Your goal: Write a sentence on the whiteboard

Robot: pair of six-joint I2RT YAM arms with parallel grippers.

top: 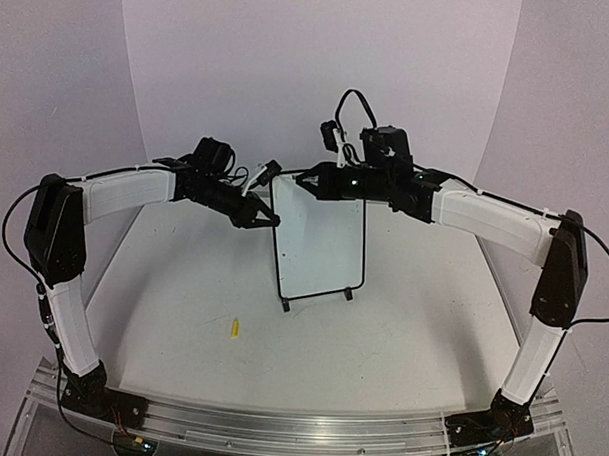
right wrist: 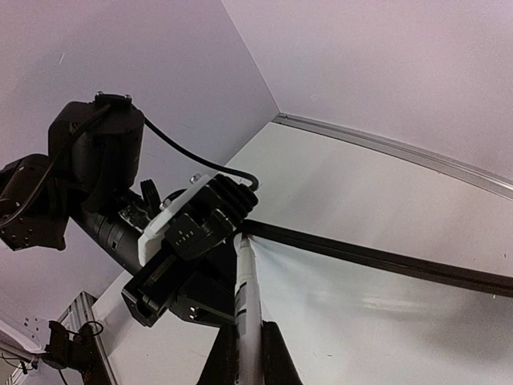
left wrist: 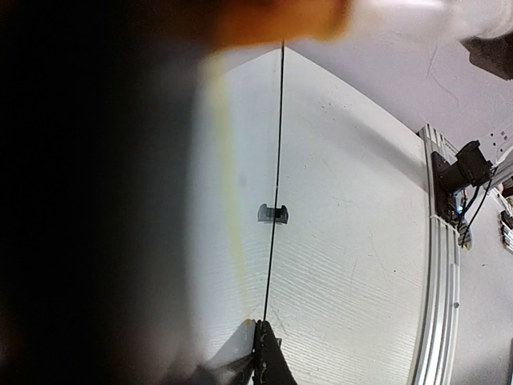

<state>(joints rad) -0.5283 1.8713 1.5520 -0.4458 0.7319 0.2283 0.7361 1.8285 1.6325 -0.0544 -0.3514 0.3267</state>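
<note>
**Top view.**
- Board (top: 319,239): one, upright at mid-table (top: 182,284) on two feet (top: 285,305).
- Left claw (top: 271,219): clenched on the board's left edge, high up.
- Right claw (top: 308,181): at the board's top left corner; what it holds is unclear from here.
- Cap (top: 235,329): one, yellow, lying loose, well apart from the board.
- Arms: two.
- Sentence: no strokes can be made out and the face reads blank.

**Left wrist view.** The board is seen edge-on, a thin black line running into the fingertips. One foot shows; the left side and top are blurred.

**Right wrist view.**
- Marker (right wrist: 247,305): one, grasped between the right fingers.
- Its tip sits at the frame's corner, just beside the left claw.

**Risks, as judged.**
- A stroke begun here may land on the frame rather than the white face.
- Hard pen pressure could tilt the board or slide it out of the left claw's edge hold.
- The two claws work close together, so a leftward stroke could knock them against each other.
</note>
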